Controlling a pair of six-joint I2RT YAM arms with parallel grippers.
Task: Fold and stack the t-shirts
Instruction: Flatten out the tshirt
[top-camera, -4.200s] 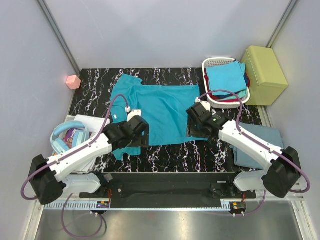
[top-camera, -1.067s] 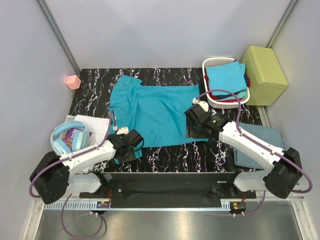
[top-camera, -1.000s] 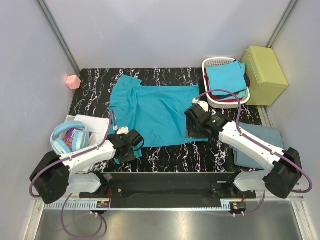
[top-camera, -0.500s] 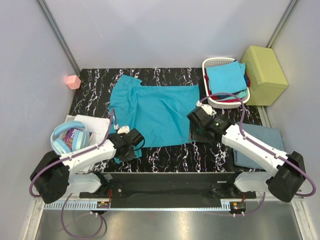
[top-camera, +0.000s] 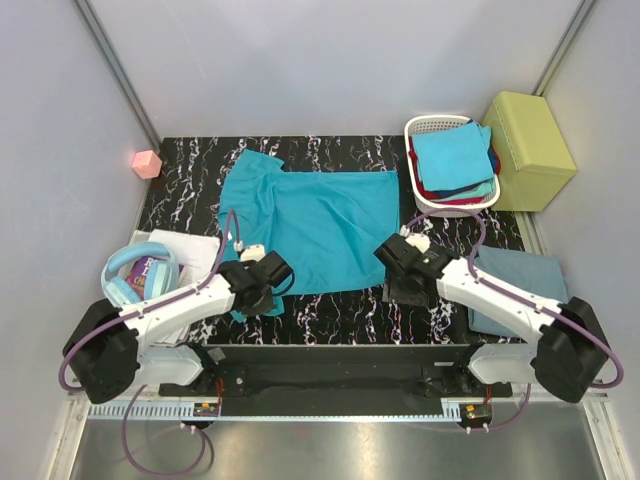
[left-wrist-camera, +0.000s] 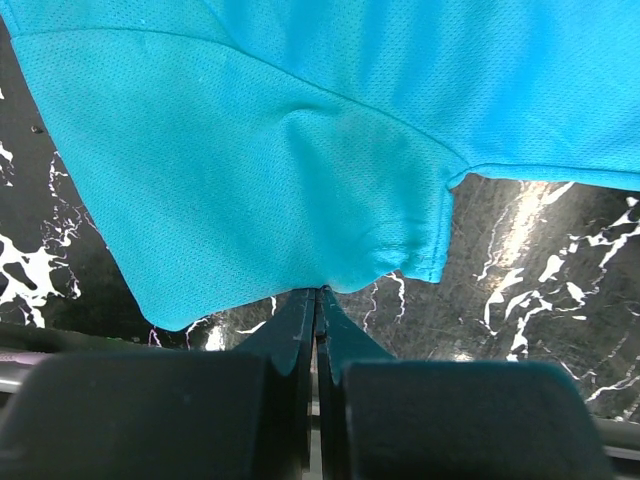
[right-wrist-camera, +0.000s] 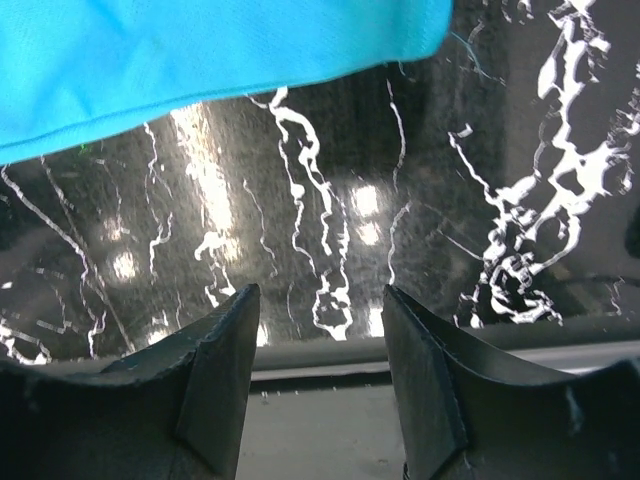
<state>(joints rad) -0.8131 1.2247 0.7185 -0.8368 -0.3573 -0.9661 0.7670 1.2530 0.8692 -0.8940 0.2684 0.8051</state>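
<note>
Presently, my left gripper: pressed together at sleeve hem of teal t-shirt.
My right gripper: spread above table, just beside t-shirt's near corner.

I see the large teal t-shirt spread flat mid-tabletop, a grey-blue one folded at right, and blue, red and teal folded shirts stacked in the basket.

Overhead, wrist close-ups, sharing teal t-shirt
</note>
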